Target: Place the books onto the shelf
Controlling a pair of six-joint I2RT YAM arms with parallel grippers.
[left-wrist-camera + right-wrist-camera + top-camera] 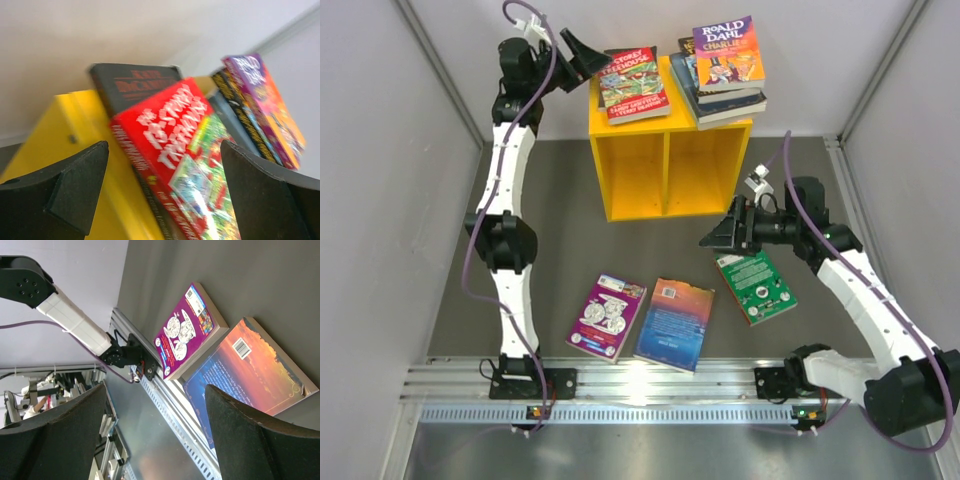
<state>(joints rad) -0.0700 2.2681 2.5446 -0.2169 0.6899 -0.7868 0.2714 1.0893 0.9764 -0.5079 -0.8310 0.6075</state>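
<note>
Book with blue cover (675,322) lies toward table (550,200) near edge from released right jaws, long axis near-to-far, right arm nearer; left jaws released by red book (633,83) atop shelf (620,190).

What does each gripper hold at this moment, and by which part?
Nothing is held. The left gripper stands open before the red book on top of the yellow shelf; the right gripper hangs open and empty over the table.

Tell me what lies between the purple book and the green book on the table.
The blue-and-orange book, flat beside the purple book, clear of the green book; the top view shows it.
</note>
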